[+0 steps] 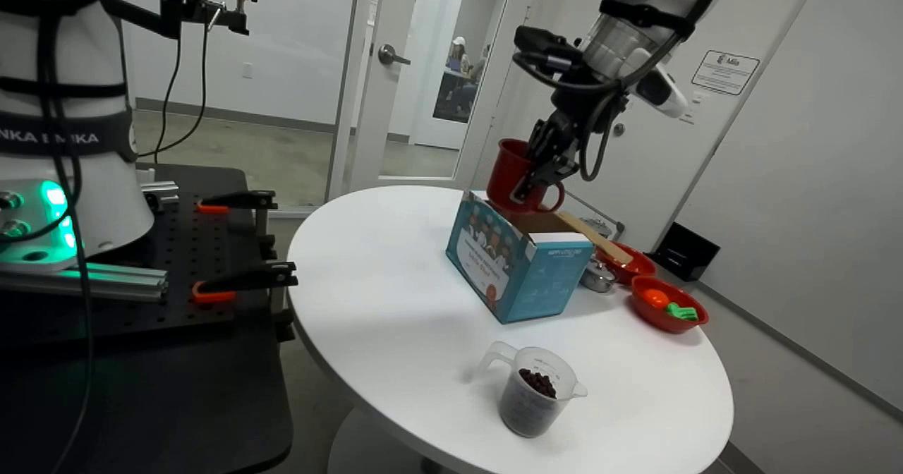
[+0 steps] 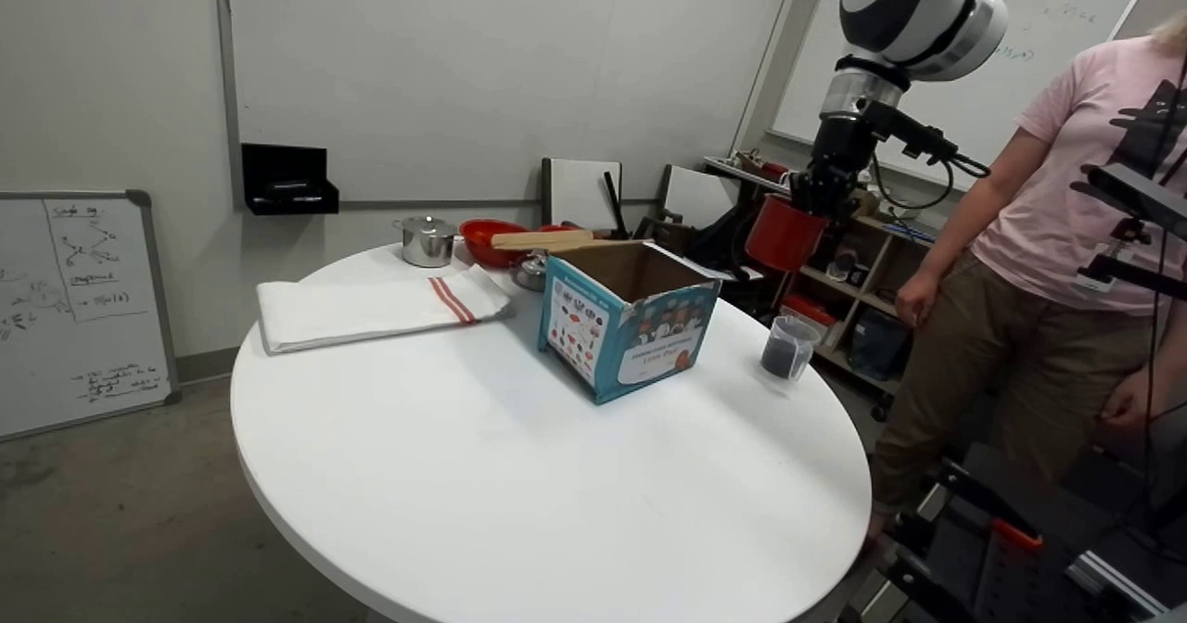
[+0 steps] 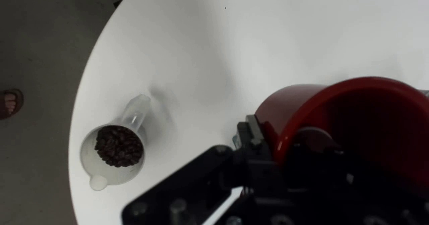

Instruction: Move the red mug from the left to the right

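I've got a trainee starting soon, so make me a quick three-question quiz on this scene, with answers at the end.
1. Multiple choice: what do the jaws hold?
A) The folded white cloth
B) The dark-red cylindrical mug
C) The shiny steel pot

2. True or false: the translucent plastic measuring cup with dark bean-like pieces stands outside the open-topped blue cardboard box.

3. Fill the gap: a bright-green object and a round orange-red object lie together in a shallow red (blank).

Key: 1. B. 2. True. 3. bowl.
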`<state>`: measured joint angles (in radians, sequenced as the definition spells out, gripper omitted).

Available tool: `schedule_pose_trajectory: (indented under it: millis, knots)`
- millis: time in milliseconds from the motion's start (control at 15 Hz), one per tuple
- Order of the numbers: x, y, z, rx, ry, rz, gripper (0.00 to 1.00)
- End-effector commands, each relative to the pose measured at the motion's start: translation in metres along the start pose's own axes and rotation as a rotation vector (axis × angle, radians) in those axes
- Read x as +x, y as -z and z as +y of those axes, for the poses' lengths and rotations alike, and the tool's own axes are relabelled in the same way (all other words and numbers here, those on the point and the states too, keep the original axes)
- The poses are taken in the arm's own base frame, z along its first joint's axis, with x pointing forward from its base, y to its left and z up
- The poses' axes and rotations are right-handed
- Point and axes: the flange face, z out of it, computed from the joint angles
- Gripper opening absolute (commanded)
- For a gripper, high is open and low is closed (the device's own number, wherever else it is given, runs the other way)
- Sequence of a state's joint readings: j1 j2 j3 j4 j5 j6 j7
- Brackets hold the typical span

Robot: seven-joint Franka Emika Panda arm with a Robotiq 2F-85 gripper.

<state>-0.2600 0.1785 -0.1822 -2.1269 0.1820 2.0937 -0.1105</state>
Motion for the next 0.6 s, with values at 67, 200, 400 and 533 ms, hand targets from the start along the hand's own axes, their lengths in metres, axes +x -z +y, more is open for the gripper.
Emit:
schedule_pose_trajectory:
  millis: [67,200,400,533]
  knots:
    - [-0.022,0.058,0.029,0.063,-0.145,0.043,0.03]
    - [-0.022,0.075,0.027,0.074,-0.188,0.086,0.03]
    - [-0.011,0.084,0.004,0.046,-0.198,0.108,0.03]
    - [-0.015,0.080,0.011,0.043,-0.173,0.108,0.07]
